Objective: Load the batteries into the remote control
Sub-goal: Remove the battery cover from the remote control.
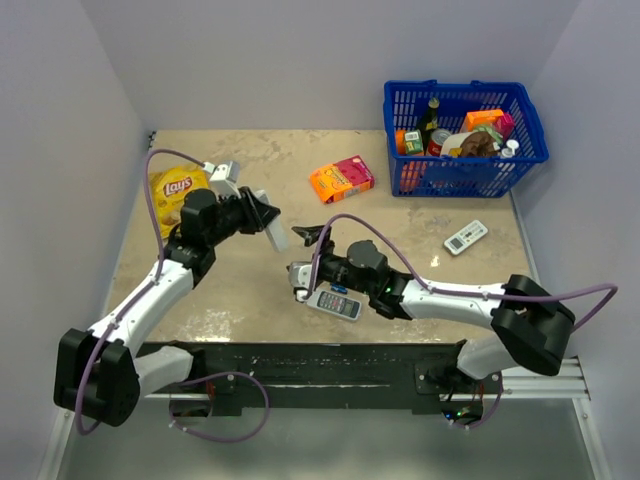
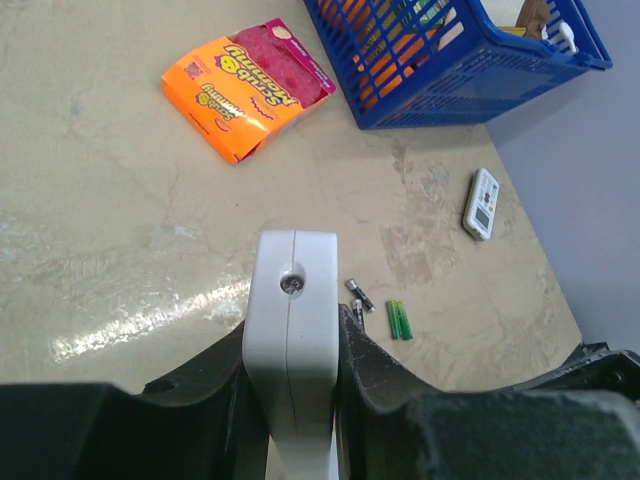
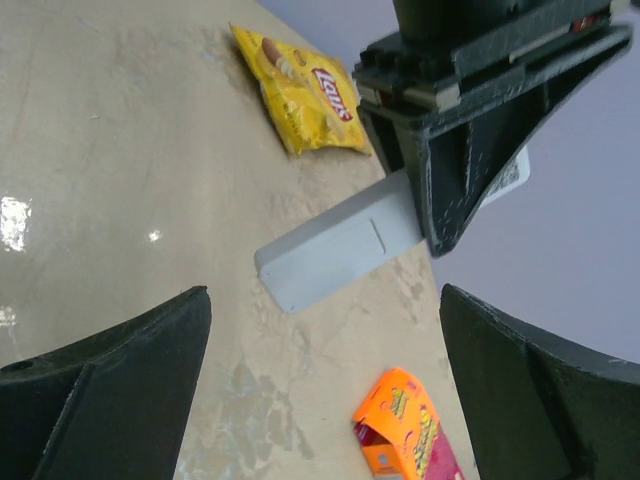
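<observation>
The left gripper clamps the slim white remote control between its fingers, gripping it by one end and holding it above the table, roughly midway between the left and right edges, with the free end pointing away from the wrist. The right gripper hangs close by over the near middle of the table with its fingers spread wide and nothing between them; its own camera looks straight at the held remote. The two dark batteries lie loose on the table just to the right of the remote's free end, one partly hidden by a finger, beside a green pair that is no part of the job. One dark battery lies nearly along the remote's length, the other at a clear slant to it. They cannot be made out from overhead, nor from the right wrist, so how far they lie from the open fingers is unclear. With the left arm occupied, the pick-up looks to fall to the free right arm, which would have to turn down to the table and square its fingers across a battery's short width.
</observation>
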